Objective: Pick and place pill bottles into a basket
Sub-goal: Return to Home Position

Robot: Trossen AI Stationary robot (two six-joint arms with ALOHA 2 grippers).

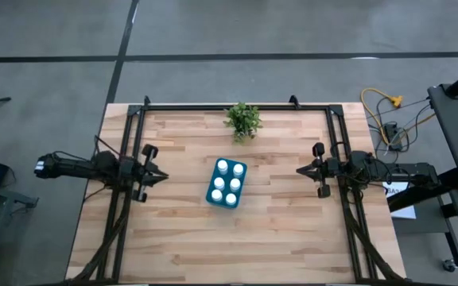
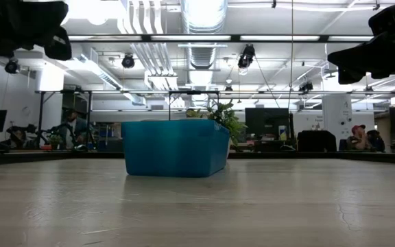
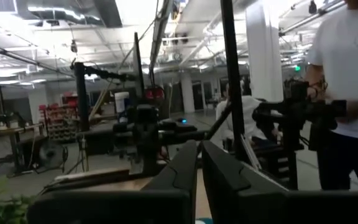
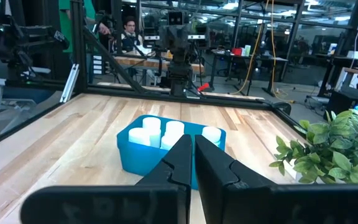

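Evidently all six pill bottles stand in the basket at mid-table, its long axis running roughly 1 to 7 o'clock. It lies at 3 o'clock from the left gripper and 9 o'clock from the right gripper, about equally near each. Both grippers are empty, fingers pinched nearly together. Only parking the arms seems left.

The overhead camera looks straight down on the basket. The low one faces it level, close in. The right wrist camera shares it, while the left's aims above it.
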